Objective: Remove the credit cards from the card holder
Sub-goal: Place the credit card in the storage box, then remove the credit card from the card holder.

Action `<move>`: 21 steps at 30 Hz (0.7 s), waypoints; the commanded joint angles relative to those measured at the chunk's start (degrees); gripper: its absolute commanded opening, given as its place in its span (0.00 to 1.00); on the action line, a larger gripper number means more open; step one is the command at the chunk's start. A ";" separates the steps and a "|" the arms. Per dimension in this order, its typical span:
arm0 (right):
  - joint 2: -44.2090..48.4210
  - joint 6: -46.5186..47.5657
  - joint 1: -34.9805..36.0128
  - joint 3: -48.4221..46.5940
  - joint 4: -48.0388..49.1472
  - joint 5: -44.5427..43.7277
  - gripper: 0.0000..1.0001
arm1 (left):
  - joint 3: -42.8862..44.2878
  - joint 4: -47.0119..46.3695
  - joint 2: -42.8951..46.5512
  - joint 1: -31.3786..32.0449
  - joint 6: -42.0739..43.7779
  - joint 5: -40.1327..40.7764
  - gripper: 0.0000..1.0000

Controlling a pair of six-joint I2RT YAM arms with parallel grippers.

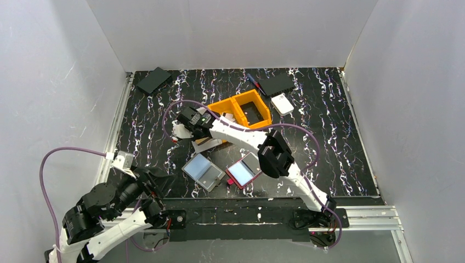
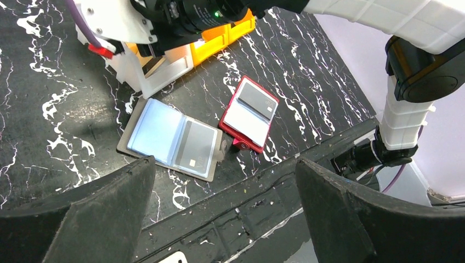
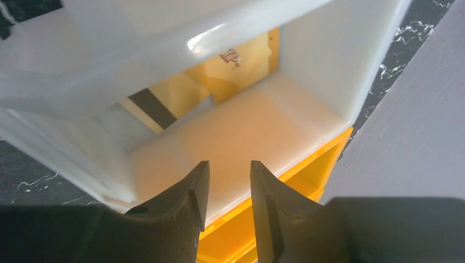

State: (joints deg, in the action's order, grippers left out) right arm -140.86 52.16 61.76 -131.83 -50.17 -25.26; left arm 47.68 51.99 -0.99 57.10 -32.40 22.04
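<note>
Top: red card holder (image 1: pixel 244 171) lies open on the table (image 1: pixel 340 142), just beside a grey wallet (image 1: pixel 203 172).
Left wrist: left gripper (image 2: pixel 224 164) spread wide, empty — a dark card (image 2: pixel 257 101) sits in the holder.
Right wrist: right gripper (image 3: pixel 227 167) slightly parted, nothing held, over a white bin (image 3: pixel 307 71) — a tan card (image 3: pixel 244 68) is inside it.

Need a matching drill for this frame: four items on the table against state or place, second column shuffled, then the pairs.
Column one
1. red card holder
2. grey card holder
3. orange bin
4. white bin

Column two
A. two compartments side by side
B. open flat on the left arm's side, grey card in one half
C. tan card inside
D. open flat on the right arm's side, dark card in one half

Pairs: 1-D, 2-B, 3-A, 4-C
</note>
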 commanded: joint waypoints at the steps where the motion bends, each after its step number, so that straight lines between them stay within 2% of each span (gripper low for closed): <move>1: -0.40 -3.24 -0.88 -3.39 3.23 0.40 0.42 | -0.84 -2.54 -2.98 -0.24 -0.07 -0.45 0.98; 5: 0.71 -6.53 -2.28 -5.14 1.77 6.72 0.44 | -1.28 -3.24 -3.92 -0.22 -0.03 -1.11 0.98; 11: 10.76 -11.60 -5.63 -1.12 -2.80 25.39 0.51 | -5.44 -8.93 -2.29 -0.23 -1.85 -3.66 0.98; 15: 20.79 -12.48 -8.08 8.06 -2.51 35.98 0.57 | -8.68 -14.23 -3.73 -0.19 -2.95 -6.01 0.98; 21: 35.06 -12.96 -13.46 25.47 0.94 48.41 0.62 | -9.20 -18.55 -13.01 -0.22 -2.81 -9.22 0.98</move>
State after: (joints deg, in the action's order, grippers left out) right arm -113.75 40.80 51.35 -114.32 -51.55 10.50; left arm 39.00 38.89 -7.90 57.10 -35.05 15.62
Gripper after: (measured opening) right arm 0.613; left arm 0.983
